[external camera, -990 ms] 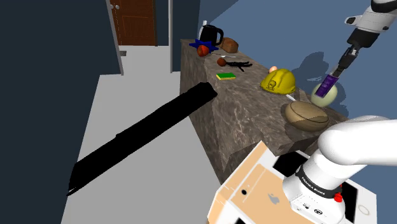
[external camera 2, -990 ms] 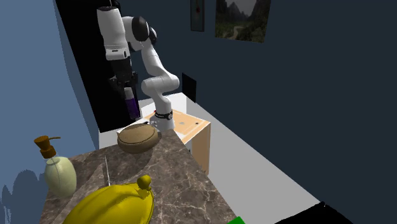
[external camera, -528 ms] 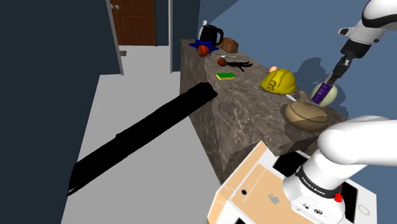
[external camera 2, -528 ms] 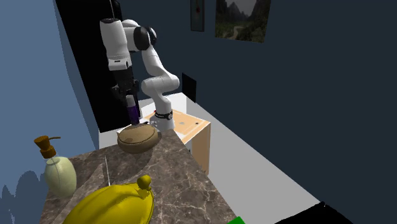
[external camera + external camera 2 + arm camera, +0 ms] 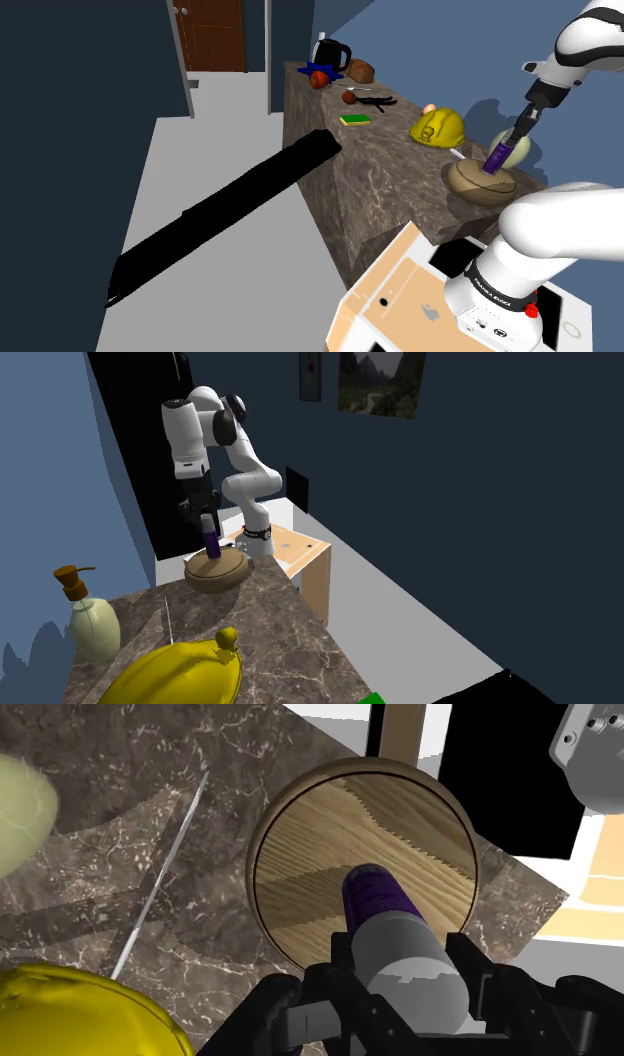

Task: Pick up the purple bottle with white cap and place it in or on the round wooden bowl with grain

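Note:
The purple bottle (image 5: 496,158) hangs nearly upright, bottom down, with my gripper (image 5: 508,144) shut on its pale cap end. Its base is right over the middle of the round wooden bowl (image 5: 478,183) on the marble counter; I cannot tell whether it touches the wood. In the second exterior view the bottle (image 5: 211,541) stands under the gripper (image 5: 208,524), at the top of the bowl (image 5: 216,572). Along the wrist view, the gripper (image 5: 405,976) clasps the grey-white cap, and the purple body (image 5: 377,898) points into the grained bowl (image 5: 320,824).
A yellow hard hat (image 5: 438,126) and a pale green soap dispenser (image 5: 92,624) stand just beyond the bowl. A thin metal rod (image 5: 160,889) lies between them. A kettle (image 5: 328,50) and a green sponge (image 5: 354,120) sit further along. The stand (image 5: 420,290) is beside the bowl.
The arm has lowered the bottle and carried it from beside the soap dispenser down over the bowl's middle. The grip on the cap is unchanged.

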Tool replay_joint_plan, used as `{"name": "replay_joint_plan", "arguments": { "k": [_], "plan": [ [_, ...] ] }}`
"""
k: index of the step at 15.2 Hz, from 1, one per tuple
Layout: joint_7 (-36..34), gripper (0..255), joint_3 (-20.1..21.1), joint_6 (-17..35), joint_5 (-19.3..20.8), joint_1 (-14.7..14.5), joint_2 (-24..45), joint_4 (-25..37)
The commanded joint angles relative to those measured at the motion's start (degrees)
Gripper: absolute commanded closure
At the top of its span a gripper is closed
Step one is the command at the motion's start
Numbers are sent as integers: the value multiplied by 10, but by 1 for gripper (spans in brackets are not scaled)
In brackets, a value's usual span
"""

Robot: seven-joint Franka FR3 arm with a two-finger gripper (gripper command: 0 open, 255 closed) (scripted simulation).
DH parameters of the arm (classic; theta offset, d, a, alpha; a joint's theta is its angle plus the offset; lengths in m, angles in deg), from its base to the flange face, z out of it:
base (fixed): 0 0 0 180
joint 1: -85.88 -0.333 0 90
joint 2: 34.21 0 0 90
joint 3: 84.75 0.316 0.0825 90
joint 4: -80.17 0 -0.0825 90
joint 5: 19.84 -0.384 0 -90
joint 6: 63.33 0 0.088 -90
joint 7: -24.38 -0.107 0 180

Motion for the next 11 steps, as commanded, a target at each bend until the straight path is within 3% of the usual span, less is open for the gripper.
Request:
{"name": "replay_joint_plan", "arguments": {
  "k": [1, 8, 9, 11],
  "plan": [
    [-1, 255, -5, 13, 4, 1, 1, -11],
    [-1, 255, -5, 13, 4, 1, 1, -11],
    [-1, 0, -5, 13, 4, 1, 2, -11],
    [-1, 0, -4, 13, 4, 1, 2, -11]
  ]
}}
